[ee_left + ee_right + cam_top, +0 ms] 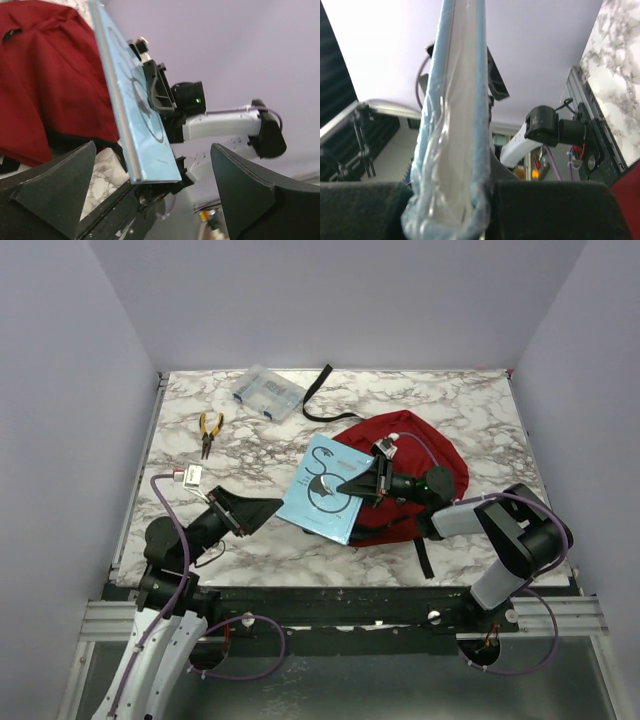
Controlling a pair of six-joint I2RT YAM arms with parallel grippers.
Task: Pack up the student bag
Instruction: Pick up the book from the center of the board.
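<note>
The left arm stretches high over the white marbled counter, its jaws spread wide and holding nothing, their tips just beside the left edge of the thin light blue book. The right arm reaches leftward across the dark red soft fabric backpack, its jaws closed on the book's right side and holding it tilted. The cover carries a large dark swirl like an S; the smaller print is too fine to read. The backpack lies right of centre on the counter. At the far side sits a clear plastic box of small items I cannot identify, near yellow-handled pliers and a black strap.
</note>
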